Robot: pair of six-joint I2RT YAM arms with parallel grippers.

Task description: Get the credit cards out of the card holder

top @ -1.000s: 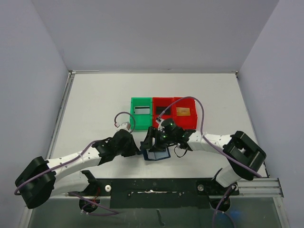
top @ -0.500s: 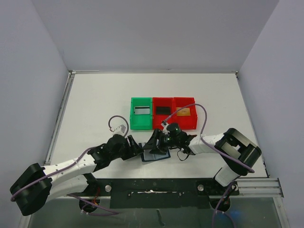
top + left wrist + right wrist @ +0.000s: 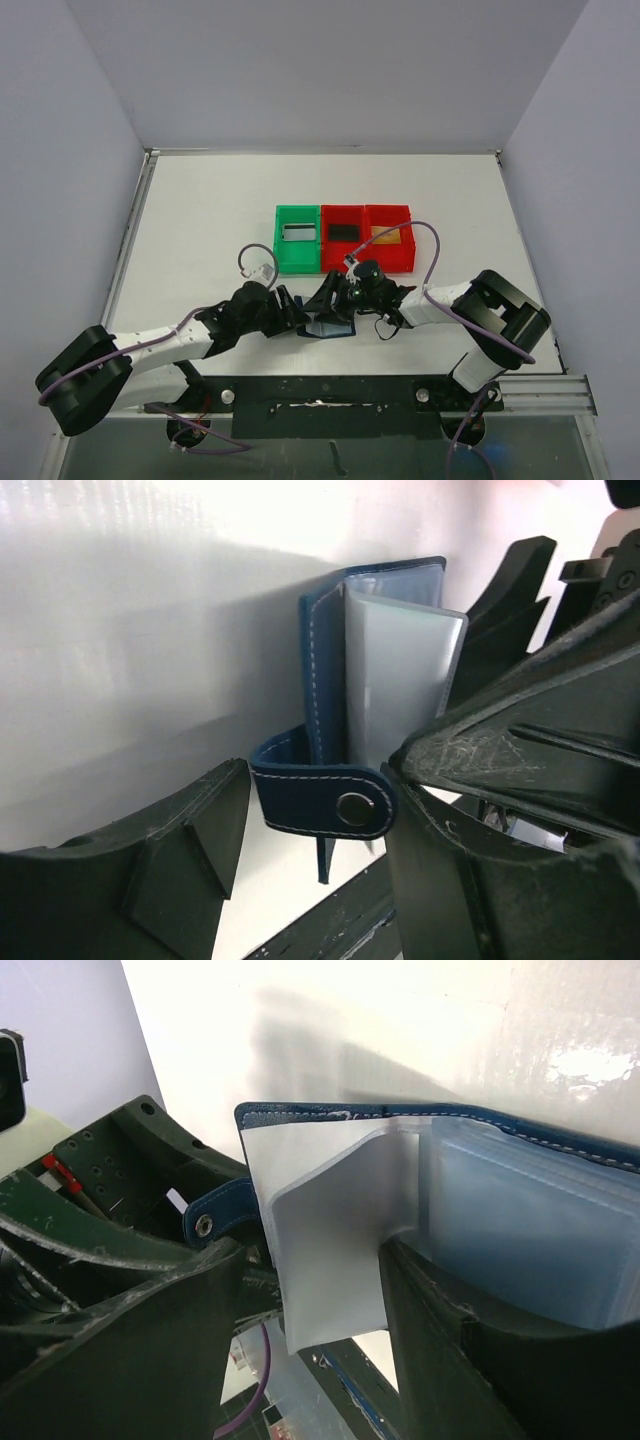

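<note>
Holder (image 3: 332, 328): lies open on the table (image 3: 200, 220), at 6 o'clock from the bins (image 3: 343, 262).
My left pincer (image 3: 318, 780): jaws apart, the strap (image 3: 320, 802) between them.
My right pincer (image 3: 312, 1250): jaws apart, astride a clear sleeve (image 3: 320, 1200).
Card (image 3: 387, 235): tan, in the rightmost of the bins, 1 o'clock from the holder.

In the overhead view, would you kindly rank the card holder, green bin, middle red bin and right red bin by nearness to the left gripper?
1. card holder, just right of the left gripper.
2. green bin, farther back.
3. middle red bin, back and rightward.
4. right red bin, farthest right.
</note>
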